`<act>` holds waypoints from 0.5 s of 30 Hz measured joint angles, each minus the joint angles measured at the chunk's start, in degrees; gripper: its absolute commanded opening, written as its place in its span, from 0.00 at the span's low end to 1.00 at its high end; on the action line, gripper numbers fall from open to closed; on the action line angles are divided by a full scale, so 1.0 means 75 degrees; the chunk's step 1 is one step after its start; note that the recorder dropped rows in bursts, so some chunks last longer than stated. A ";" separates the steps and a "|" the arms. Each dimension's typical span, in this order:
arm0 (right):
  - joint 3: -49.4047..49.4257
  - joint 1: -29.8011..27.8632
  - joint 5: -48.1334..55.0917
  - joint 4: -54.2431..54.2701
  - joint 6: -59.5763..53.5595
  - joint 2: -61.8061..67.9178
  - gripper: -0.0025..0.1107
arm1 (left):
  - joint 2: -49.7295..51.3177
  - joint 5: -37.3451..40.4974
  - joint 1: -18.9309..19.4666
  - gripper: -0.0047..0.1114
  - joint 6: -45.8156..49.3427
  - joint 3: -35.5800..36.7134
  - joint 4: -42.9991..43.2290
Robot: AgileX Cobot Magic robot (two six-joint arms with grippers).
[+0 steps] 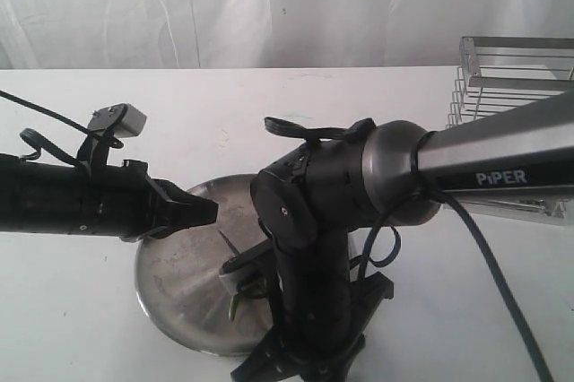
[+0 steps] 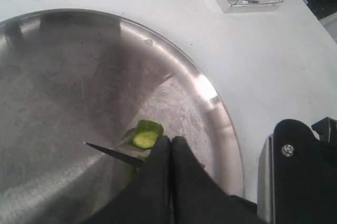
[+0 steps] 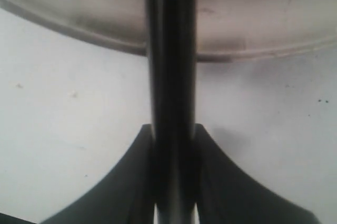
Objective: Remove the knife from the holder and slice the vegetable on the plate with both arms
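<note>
The right gripper (image 3: 171, 134) clamps the knife (image 3: 171, 50) by its handle, blade tip over the plate (image 2: 79, 77) beside the cut cucumber (image 2: 146, 134). The left gripper (image 2: 169, 142), fingers pressed together and empty, hovers just beside the cucumber. The rack (image 1: 511, 77) stands well apart, near the far edge of the table (image 1: 359, 113).

Def some robot lab / test bench imo: plain white table (image 1: 377, 104), white sheet (image 1: 269, 5) as backdrop, PiPER arm (image 1: 502, 153) w/ cables (image 1: 489, 256), cam (image 1: 121, 119) on 2nd arm (image 1: 63, 198).
</note>
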 measured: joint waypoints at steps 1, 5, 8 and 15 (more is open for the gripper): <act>0.0020 0.0000 -0.0041 0.0000 0.0000 0.0000 0.02 | 0.0000 0.0000 0.0000 0.04 0.0000 0.0000 0.0000; 0.0033 0.0000 -0.0188 0.0000 0.0000 0.0000 0.02 | 0.0043 0.0047 0.0000 0.04 0.0000 0.0000 0.0000; 0.0033 0.0000 -0.0253 0.0000 -0.0015 0.0000 0.02 | 0.0256 0.0235 0.0000 0.04 0.0083 0.0000 0.0000; 0.0033 0.0000 -0.0299 0.0000 -0.0133 0.0000 0.02 | 0.0863 0.0790 0.0000 0.04 0.0405 0.0000 -0.0127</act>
